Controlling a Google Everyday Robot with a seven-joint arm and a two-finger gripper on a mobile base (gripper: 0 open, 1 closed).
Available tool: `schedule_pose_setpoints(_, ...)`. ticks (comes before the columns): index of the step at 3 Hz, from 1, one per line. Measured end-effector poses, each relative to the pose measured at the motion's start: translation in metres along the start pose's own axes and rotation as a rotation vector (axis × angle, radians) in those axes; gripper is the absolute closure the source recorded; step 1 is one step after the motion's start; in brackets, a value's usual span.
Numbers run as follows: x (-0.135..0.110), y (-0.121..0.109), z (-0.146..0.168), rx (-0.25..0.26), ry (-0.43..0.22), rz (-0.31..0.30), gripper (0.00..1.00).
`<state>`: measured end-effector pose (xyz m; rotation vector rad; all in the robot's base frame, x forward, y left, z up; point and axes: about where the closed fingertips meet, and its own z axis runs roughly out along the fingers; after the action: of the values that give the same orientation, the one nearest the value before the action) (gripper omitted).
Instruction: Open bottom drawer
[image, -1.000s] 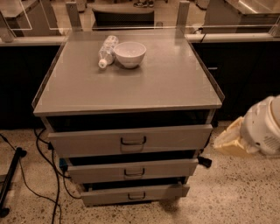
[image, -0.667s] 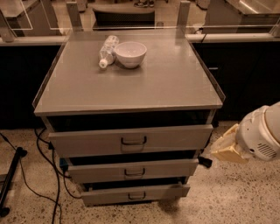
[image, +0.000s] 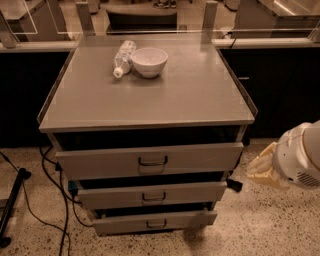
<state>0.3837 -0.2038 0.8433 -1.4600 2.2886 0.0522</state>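
Observation:
The bottom drawer (image: 155, 222) is the lowest and shortest grey front of the cabinet, with a small dark wire handle (image: 156, 224) at its centre. Its front stands a little forward, with a dark gap above it. My gripper (image: 261, 170) is the pale beige end of the white arm (image: 300, 161) at the right edge of the camera view. It hangs to the right of the cabinet at about the height of the top and middle drawers. It is apart from the cabinet and well above and right of the bottom drawer's handle.
The middle drawer (image: 152, 195) and the tall top drawer (image: 150, 160) sit above. A white bowl (image: 149, 61) and a lying plastic bottle (image: 123, 57) rest on the cabinet top (image: 190, 95). Black cables (image: 55, 200) run over the speckled floor at the left.
The arm with the gripper has come slightly lower and a little leftwards, towards the cabinet's right side. The drawers, bowl and bottle have not moved.

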Motion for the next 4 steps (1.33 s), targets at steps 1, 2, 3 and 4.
schedule_pose_setpoints(1,0.024,0.004,0.037,-0.004,0.026,-0.032,0.15)
schedule_pose_setpoints(2,0.053,0.008,0.089,-0.042,0.023,-0.039,0.0)
schedule_pose_setpoints(3,0.08,0.02,0.148,-0.115,0.005,-0.038,0.0)
schedule_pose_setpoints(4,0.108,0.053,0.215,-0.254,-0.007,-0.01,0.0)
